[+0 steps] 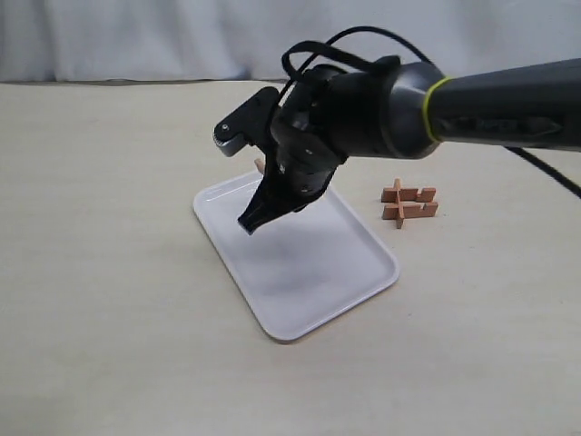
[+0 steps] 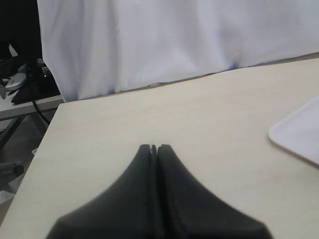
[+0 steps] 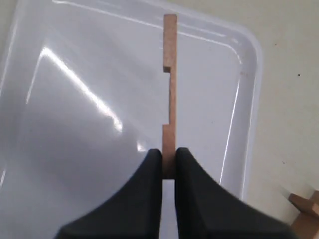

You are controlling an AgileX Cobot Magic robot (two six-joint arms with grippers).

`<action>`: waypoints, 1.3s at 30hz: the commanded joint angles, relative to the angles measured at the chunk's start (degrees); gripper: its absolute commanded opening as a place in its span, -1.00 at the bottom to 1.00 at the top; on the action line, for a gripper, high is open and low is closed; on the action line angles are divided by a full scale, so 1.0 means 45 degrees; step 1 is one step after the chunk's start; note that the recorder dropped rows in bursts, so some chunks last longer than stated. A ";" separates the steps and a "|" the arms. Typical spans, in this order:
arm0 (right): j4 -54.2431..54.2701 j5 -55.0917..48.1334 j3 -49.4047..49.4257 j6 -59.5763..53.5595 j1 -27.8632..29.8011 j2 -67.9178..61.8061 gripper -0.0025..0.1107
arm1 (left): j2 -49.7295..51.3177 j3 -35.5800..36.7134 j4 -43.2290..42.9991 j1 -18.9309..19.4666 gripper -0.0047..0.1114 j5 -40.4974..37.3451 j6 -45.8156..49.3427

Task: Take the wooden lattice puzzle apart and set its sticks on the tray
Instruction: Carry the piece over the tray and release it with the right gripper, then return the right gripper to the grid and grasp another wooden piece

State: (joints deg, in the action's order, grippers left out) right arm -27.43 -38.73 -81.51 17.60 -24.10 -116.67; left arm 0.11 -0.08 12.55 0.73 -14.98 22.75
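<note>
Nearest, my right gripper (image 3: pixel 169 155) pinches one stick (image 3: pixel 171 74) by its end, tray (image 3: pixel 75 164) beneath it. The puzzle (image 1: pixel 409 203) lies beside it; my left gripper (image 2: pixel 155 148) is closed, empty.

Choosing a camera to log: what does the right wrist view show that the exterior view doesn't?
Only the right wrist view: the stick with its wide notch, pinched at one end by the right gripper. Only the exterior view: the wooden lattice puzzle in full, on the table beside the tray, and the right arm. Both: the gripper above the tray.
</note>
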 commanded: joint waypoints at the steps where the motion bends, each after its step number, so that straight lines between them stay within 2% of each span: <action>1: -0.0042 -0.0299 -0.0380 -0.0347 0.0213 -0.0867 -0.88 | -0.0024 0.0019 0.0019 0.0050 -0.92 0.0145 -0.0017; 6: -0.0098 -0.0439 -0.0380 0.0266 0.0352 -0.1206 -0.87 | -0.0024 0.0019 0.0019 0.0050 -0.92 0.0145 -0.0017; 7: -0.0098 -0.0439 -0.0380 0.0335 0.0352 -0.1206 -0.76 | -0.0024 0.0019 0.0019 0.0050 -0.92 0.0145 -0.0017; 9: -0.0001 -0.0459 -0.0380 0.0531 0.0352 -0.1206 -0.42 | -0.0024 0.0019 0.0019 0.0050 -0.92 0.0145 -0.0017; 10: -0.0001 -0.0568 -0.0380 0.0592 0.0352 -0.1177 -0.15 | -0.0024 0.0019 0.0019 0.0050 -0.92 0.0145 -0.0017; 13: 0.0128 -0.0715 -0.0380 0.0592 0.0205 -0.0970 0.02 | -0.0024 0.0019 0.0019 0.0050 -0.92 0.0145 -0.0017; 19: 0.0961 -0.1079 -0.0380 0.0439 0.0052 0.0589 0.02 | -0.0024 0.0019 0.0019 0.0050 -0.92 0.0145 -0.0017; 28: 0.1676 -0.2870 0.0003 -0.0295 0.0199 0.2693 0.02 | -0.0024 0.0019 -0.0012 0.0050 -0.92 0.0088 -0.0017; 33: 0.2436 -0.2397 0.1477 -0.0295 0.1299 0.3699 -0.09 | -0.0024 0.0019 -0.0012 0.0050 -0.92 0.0088 -0.0017; 39: 0.2902 -0.0528 0.3846 0.0745 0.3025 0.4121 -0.10 | -0.0024 0.0019 -0.0012 0.0050 -0.92 0.0088 -0.0017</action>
State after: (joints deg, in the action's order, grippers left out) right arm -15.05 -45.28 -67.96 18.57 -13.42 -98.71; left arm 0.11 -0.08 12.55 0.73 -14.98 22.75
